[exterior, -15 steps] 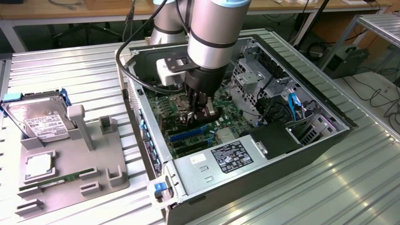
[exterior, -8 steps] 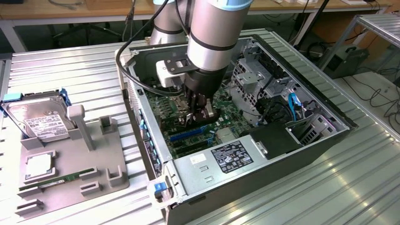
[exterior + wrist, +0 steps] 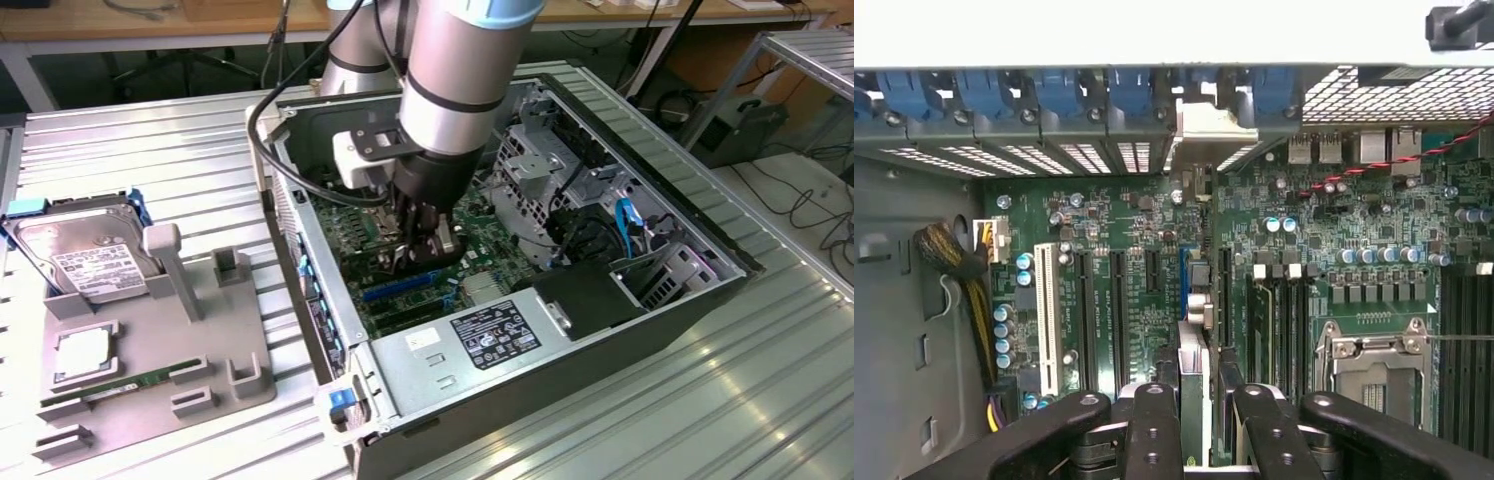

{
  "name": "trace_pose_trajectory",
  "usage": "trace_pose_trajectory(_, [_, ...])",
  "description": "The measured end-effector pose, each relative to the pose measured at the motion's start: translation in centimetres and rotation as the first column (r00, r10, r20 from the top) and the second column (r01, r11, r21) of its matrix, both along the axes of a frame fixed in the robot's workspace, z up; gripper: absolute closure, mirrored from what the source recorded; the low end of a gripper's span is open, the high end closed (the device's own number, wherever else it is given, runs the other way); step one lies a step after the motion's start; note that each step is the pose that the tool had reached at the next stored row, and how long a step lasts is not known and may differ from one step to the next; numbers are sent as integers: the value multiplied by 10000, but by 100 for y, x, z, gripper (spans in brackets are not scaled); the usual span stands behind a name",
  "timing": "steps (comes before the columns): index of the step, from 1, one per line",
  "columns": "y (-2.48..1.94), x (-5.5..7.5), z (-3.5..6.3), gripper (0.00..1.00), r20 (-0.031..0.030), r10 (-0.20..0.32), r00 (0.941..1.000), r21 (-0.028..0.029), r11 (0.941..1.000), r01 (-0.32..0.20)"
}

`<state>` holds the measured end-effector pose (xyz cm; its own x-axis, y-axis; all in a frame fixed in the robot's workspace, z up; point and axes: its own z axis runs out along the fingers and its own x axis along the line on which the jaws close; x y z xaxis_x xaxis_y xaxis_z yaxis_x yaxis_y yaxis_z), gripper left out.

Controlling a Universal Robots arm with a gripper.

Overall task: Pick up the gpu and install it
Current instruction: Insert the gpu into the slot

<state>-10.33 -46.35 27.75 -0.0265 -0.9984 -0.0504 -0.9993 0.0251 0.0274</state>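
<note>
- One open computer case (image 3: 694,300) lies on its side on the ribbed metal table (image 3: 147,150), its motherboard (image 3: 1124,215) facing up; the arm (image 3: 461,70) reaches down into it from above.
- Beside the case, toward the exterior view's left, a grey parts fixture (image 3: 200,360) carries the silver hard drive (image 3: 74,255), a CPU (image 3: 83,350) and a RAM stick (image 3: 114,385); its upright slots stand empty.
- The gripper (image 3: 424,240) is down inside the case, just above the blue expansion slot (image 3: 400,285) in the exterior view.
- The gpu (image 3: 1194,375) is seen edge-on in the wrist view, standing upright between the black fingers (image 3: 1154,430), which are closed on it from both sides; its silver end bracket (image 3: 1206,130) sits at the rear slot opening among the blue retention clips (image 3: 1054,95).
- The card's lower edge appears to run along a motherboard slot (image 3: 1185,280); whether it is fully seated I cannot tell.
- To do this step well, I judge the card must stay vertical and parallel to the slot, the bracket lined up with its opening in the rear wall, and the push go straight down and even along its length, with no twist that would bind the edge connector.
</note>
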Motion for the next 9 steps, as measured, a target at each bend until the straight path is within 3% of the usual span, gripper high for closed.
trace_pose_trajectory(6, [-13,-7,-24,74,1,1,10000,-10,10000,-1])
trace_pose_trajectory(9, [-14,-15,-38,74,0,0,10000,-88,10000,0])
